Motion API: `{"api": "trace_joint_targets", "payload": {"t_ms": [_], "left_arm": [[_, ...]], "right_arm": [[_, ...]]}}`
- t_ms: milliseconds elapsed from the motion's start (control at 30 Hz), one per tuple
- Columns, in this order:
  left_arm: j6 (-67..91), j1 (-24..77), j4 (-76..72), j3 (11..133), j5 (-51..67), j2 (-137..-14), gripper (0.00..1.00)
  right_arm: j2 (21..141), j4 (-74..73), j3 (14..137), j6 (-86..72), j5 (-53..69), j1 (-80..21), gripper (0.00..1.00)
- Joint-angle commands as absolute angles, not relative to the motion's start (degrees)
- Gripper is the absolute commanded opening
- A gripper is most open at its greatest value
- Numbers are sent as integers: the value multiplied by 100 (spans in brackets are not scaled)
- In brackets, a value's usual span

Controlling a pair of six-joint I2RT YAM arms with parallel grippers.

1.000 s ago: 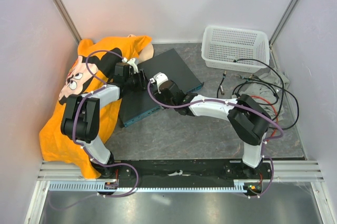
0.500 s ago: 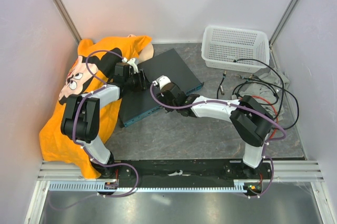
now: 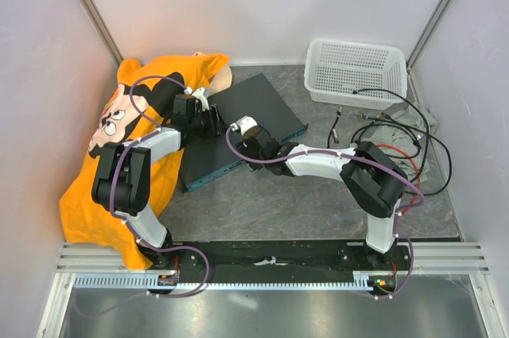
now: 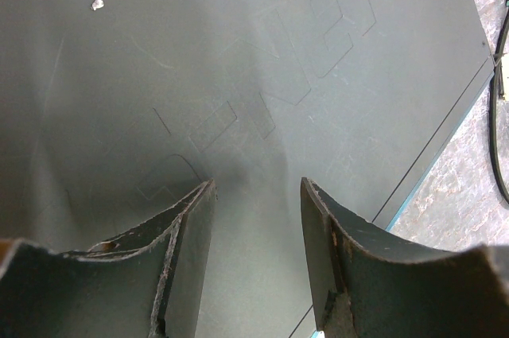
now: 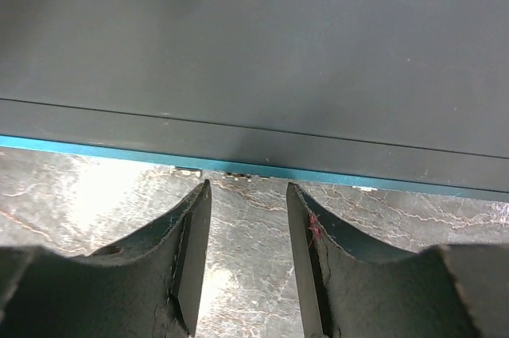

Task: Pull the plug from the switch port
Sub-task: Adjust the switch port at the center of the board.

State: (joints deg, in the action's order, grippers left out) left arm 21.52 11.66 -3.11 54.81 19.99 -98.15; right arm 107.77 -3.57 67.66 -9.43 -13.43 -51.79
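The switch [image 3: 242, 119] is a flat dark blue-grey box lying aslant mid-table, with its teal front face toward the arms. My left gripper [image 3: 216, 122] is open and empty over the switch's left rear; in the left wrist view [image 4: 257, 187] only the box top [image 4: 238, 75] shows between the fingers. My right gripper [image 3: 253, 149] is open and empty at the front face. In the right wrist view [image 5: 247, 188] the teal edge [image 5: 95, 145] runs just beyond the fingertips, with bare floor between them. No plug shows in the front face.
A white mesh basket [image 3: 355, 72] stands at the back right. Loose black cables [image 3: 398, 127] coil on the right, one plug end [image 3: 337, 125] lying free on the floor. An orange printed shirt [image 3: 119, 139] covers the left side, under the left arm.
My right wrist has shifted slightly along the switch's front edge, first right and then back. The left arm and the switch have not moved.
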Motion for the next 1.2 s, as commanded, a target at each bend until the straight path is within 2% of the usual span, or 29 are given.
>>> {"api": "trace_joint_targets", "payload": {"t_ms": [0,33,167,200,933,1000,1100,1167], "left_arm": [[2048,1187,422,5317,1767,-10151,56],[2048,1195,422,5317,1775,-10160,56],[2048,1187,422,5335,1767,-10160,56],[2048,1195,422,5335,1758,-10160,56],[2030,1187,378,5221,1731,-10081,56],[2022,1187,378,5229,1731,-10081,56],[2030,1187,378,5238,1723,-10090,56],[2030,1186,387,5238,1731,-10090,56]], "right_arm": [[10820,-325,7049,-1063,-1319,-5142,51],[10793,-316,7066,-1090,-1205,-5142,50],[10758,-299,7102,-1142,-669,-5194,63],[10749,-308,7093,-1177,-624,-5194,63],[11364,-220,7611,-1239,-958,-5282,58],[11399,-237,7620,-1274,-1010,-5291,56],[11408,-220,7655,-1327,-1063,-5291,43],[11373,-211,7646,-1318,-1055,-5291,30]]}}
